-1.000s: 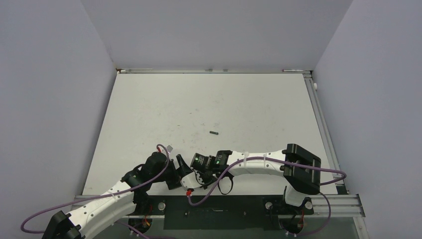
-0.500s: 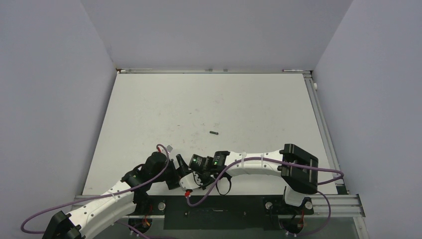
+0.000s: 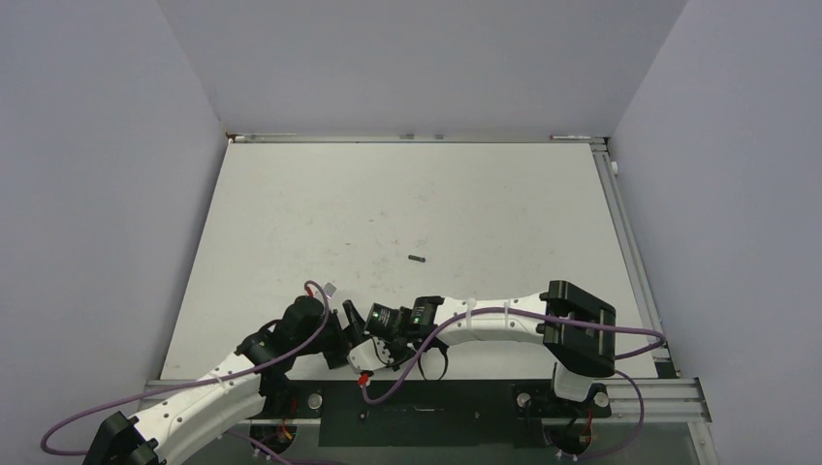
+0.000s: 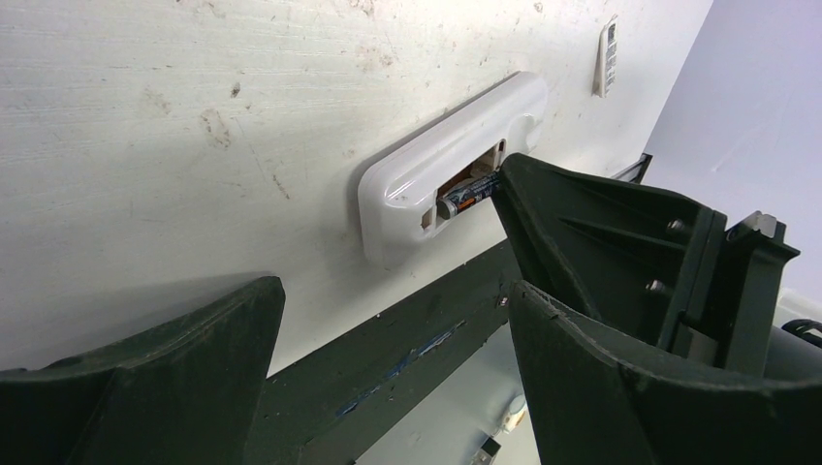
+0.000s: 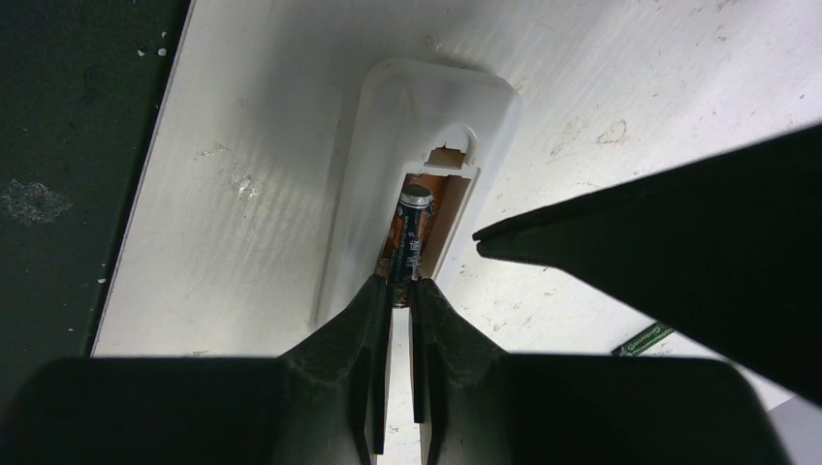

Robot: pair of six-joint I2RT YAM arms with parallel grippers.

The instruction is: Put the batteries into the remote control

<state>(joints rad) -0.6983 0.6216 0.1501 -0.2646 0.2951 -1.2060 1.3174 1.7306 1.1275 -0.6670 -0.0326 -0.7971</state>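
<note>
"Can you read anything on that battery?"

"Hardly. The battery [image 5: 412, 232] wears a dark blue wrap with orange patches. Pale lettering runs along it, but it's too small and blurred for me to make out a brand."

"Where's it sitting?"

"In the brownish recess [image 5: 448, 157] on the back of the remote control [image 5: 426, 107]. The remote lies face down on the tabletop [image 5: 242, 145], straight ahead of the right pincer [image 5: 397, 286]. The battery's silver cap points away from that pincer, and its near end is right at the tips."

"Is it gripped?"

"The 2 fingers are drawn together with only a slit between them. Whether they pinch the battery's end or just press on it, I can't tell."

"And the remote itself?"

"Slim, glossy white, with rounded corners. There's a half-round notch at the end of the recess farthest from the pincer."

"The left pincer?"

"The left pincer [image 4: 388, 291] has its fingers spread wide, with nothing between them. The remote lies just beyond them."

"Any other print?"

"There's the other battery, green-printed, to the right of the right pincer, with pale letters I can't read. It lies alone, well beyond both pincers."
</note>
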